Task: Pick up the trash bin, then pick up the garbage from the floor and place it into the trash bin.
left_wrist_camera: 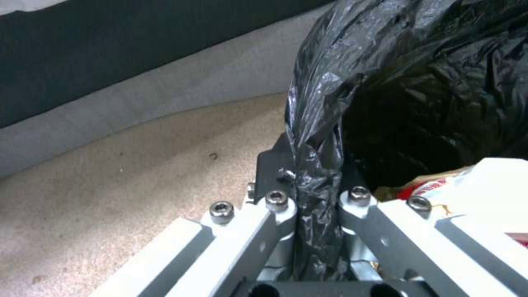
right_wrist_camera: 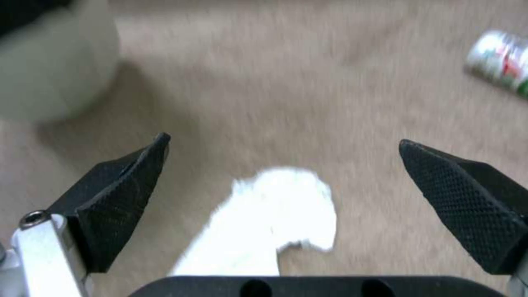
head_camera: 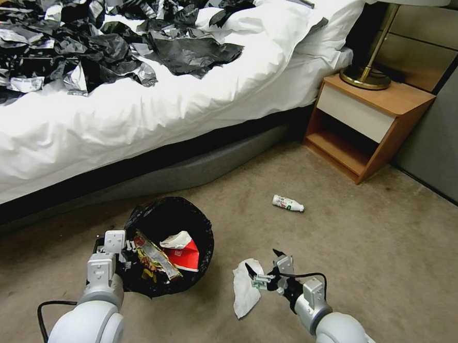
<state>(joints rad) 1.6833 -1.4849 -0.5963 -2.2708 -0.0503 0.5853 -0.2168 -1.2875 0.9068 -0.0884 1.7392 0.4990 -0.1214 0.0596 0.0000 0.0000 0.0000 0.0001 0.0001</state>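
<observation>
The trash bin (head_camera: 169, 219), lined with a glossy black bag, hangs over the carpet near the bed, tilted. My left gripper (head_camera: 111, 248) is shut on its near-left rim; the left wrist view shows the bag rim (left_wrist_camera: 316, 198) pinched between the jaws. Inside the bin lie a red carton (head_camera: 187, 257), a yellow wrapper (head_camera: 153, 260) and a white tissue (head_camera: 177, 239). A crumpled white tissue (head_camera: 245, 289) lies on the floor right of the bin. My right gripper (head_camera: 264, 267) hovers open just over it, and the tissue (right_wrist_camera: 275, 222) is not yet between the pads (right_wrist_camera: 118, 194). A white bottle (head_camera: 288, 203) lies farther off.
A bed (head_camera: 155, 110) with white bedding and several black bags (head_camera: 112, 45) runs along the left and back. A wooden nightstand (head_camera: 369, 123) with a lamp base (head_camera: 365, 76) stands at the back right beside a grey wall. Open carpet (head_camera: 389, 254) lies to the right.
</observation>
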